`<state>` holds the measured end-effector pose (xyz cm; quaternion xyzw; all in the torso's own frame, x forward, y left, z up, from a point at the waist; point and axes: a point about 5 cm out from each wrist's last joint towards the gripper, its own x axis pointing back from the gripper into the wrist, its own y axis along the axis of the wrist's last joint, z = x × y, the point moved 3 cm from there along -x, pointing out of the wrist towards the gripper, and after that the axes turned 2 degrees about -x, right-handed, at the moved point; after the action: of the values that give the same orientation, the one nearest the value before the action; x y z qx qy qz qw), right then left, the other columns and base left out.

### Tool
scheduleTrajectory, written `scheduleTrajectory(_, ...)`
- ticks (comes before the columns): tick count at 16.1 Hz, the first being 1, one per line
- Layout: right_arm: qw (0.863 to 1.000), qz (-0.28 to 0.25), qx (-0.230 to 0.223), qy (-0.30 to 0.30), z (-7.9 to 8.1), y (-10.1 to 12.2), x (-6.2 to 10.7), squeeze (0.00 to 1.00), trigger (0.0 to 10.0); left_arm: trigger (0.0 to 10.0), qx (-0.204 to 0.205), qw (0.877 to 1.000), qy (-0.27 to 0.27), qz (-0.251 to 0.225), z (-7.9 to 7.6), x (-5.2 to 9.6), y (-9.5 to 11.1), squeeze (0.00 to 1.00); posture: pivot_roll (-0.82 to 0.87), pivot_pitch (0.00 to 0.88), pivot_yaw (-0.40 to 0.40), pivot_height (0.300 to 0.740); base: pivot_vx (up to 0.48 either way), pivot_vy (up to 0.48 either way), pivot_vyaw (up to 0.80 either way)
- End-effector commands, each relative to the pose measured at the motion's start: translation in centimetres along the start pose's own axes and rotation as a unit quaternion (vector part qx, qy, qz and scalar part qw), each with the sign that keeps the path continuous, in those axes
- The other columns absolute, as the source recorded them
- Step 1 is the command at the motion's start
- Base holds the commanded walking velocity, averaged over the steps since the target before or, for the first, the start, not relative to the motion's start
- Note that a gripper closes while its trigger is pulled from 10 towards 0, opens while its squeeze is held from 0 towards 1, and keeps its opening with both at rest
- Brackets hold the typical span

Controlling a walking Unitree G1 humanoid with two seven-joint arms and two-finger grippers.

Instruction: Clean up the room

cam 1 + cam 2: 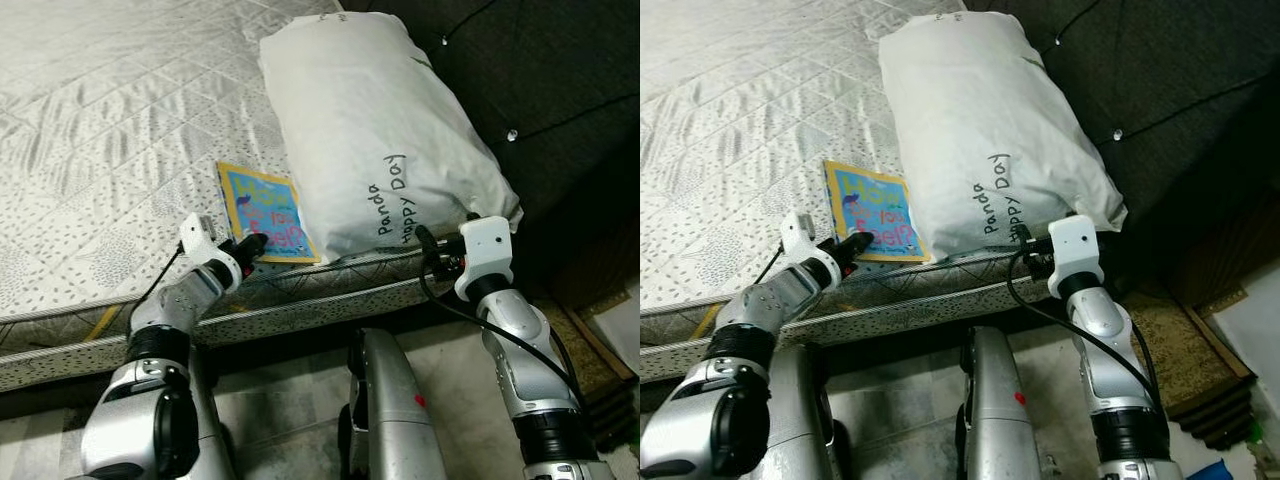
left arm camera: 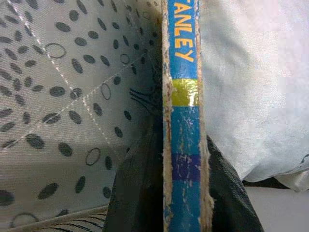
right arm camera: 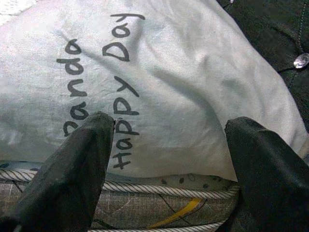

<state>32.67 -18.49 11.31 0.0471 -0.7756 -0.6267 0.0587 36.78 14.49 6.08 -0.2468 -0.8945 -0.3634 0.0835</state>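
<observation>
A thin blue picture book [image 1: 262,213] with yellow edging is held tilted with its spine raised off the mattress [image 1: 110,130], beside a white pillow [image 1: 375,130] printed "Panda Happy Day". My left gripper [image 1: 250,246] is at the book's near edge; in the left wrist view its black fingers [image 2: 140,188] press on both faces of the book's worn spine [image 2: 184,121], so it is shut on the book. My right gripper [image 1: 428,245] is open in front of the pillow's near end [image 3: 169,92], with fingers [image 3: 72,169] spread wide just above the mattress piping.
A dark tufted headboard [image 1: 540,80] rises behind the pillow on the right. The mattress side and bed frame [image 1: 330,300] run across in front of my body. Tiled floor [image 1: 280,400] lies below, with brown matting [image 1: 590,360] at the right.
</observation>
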Motion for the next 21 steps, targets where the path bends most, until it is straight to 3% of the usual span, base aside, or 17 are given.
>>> scheduleTrajectory(1,1.0,0.002,0.0,-0.003,-0.2,-0.1,0.0,0.0,10.0,0.0,-0.014,1.0,0.025,0.013,0.9,0.2,-0.3,0.0,-0.18,0.101,-0.081,0.51,0.0,0.0,0.0)
scheduleTrajectory(4,1.0,0.0,-0.001,-0.001,-0.1,-0.1,-0.1,0.0,10.0,0.0,-0.032,0.998,0.048,0.004,2.2,0.7,0.6,0.0,-0.18,0.097,-0.081,0.51,0.0,0.0,0.0)
scheduleTrajectory(5,1.0,0.001,-0.001,-0.001,-0.1,-0.1,-0.1,0.0,10.0,10.0,-0.045,0.998,0.054,0.005,2.5,0.7,0.6,0.95,-0.17,0.095,-0.081,0.51,0.0,0.0,0.0)
scheduleTrajectory(6,1.0,0.0,-0.001,-0.001,-0.1,-0.1,-0.1,0.0,10.0,10.0,-0.047,0.997,0.052,0.007,2.5,0.7,0.4,1.0,-0.17,0.094,-0.081,0.51,0.0,0.0,0.0)
scheduleTrajectory(14,1.0,0.0,-0.003,-0.001,0.1,-0.1,-0.2,0.0,10.0,10.0,-0.061,0.997,0.05,0.006,2.6,0.7,0.7,1.0,-0.17,0.097,-0.078,0.51,0.0,0.0,0.0)
scheduleTrajectory(21,1.0,-0.002,-0.006,-0.003,0.2,-0.1,-0.3,0.0,10.0,10.0,-0.103,0.984,0.133,-0.062,5.7,2.9,5.5,1.0,-0.16,0.092,-0.074,0.51,0.0,0.0,0.0)
